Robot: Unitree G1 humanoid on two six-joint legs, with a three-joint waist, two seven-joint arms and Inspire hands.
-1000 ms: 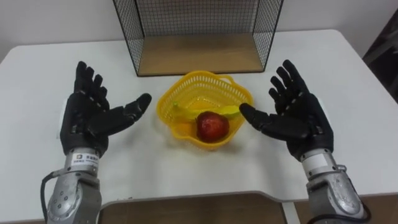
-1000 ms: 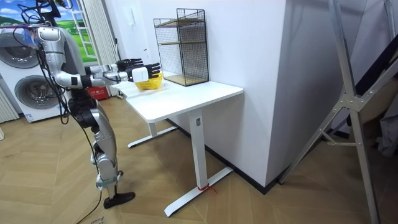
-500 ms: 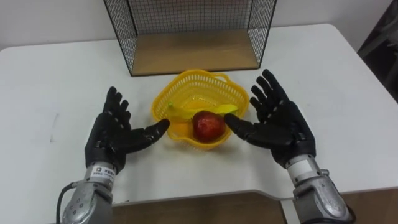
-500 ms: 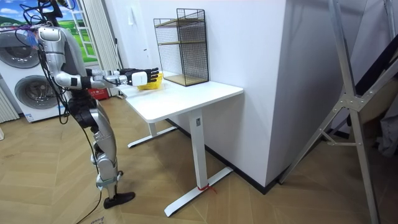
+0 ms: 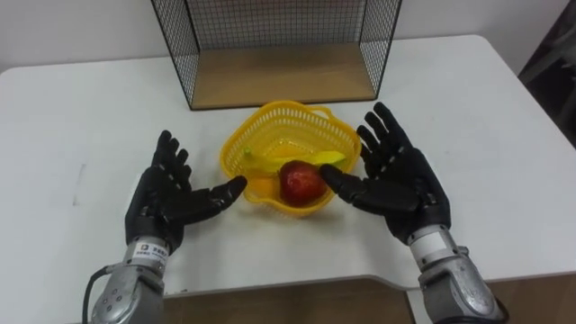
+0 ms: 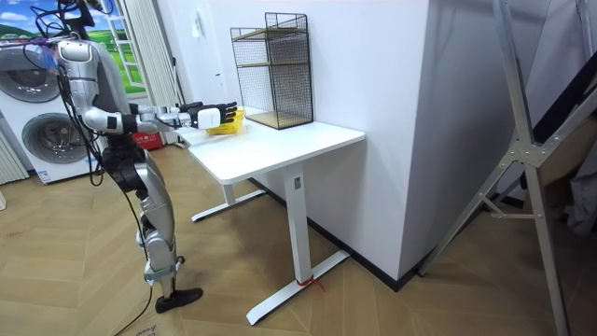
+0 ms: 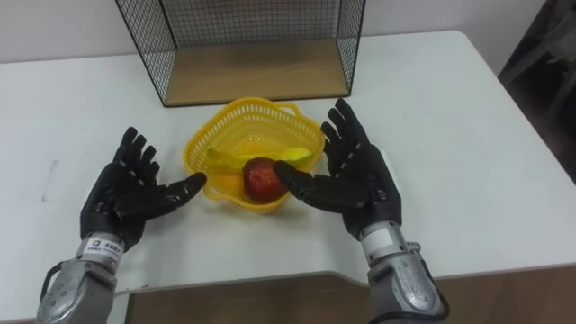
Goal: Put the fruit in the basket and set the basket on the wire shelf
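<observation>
Evidently | left robot hand [image 5: 166, 200], right robot hand [image 5: 398, 180] flanked yellow basket [image 5: 270, 112] — both spread wide | risk: uneven squeeze tipping it, apple [image 5: 301, 180] spilling

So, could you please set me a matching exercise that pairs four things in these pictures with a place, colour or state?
Things:
1. apple
2. basket
3. wire shelf
4. left hand

Descriptions:
A. open, fingers spread, left of the basket
B. black mesh, behind the basket
C. red, lying in the basket
D. yellow, with a wavy rim

Pairs: 1-C, 2-D, 3-B, 4-A
</observation>
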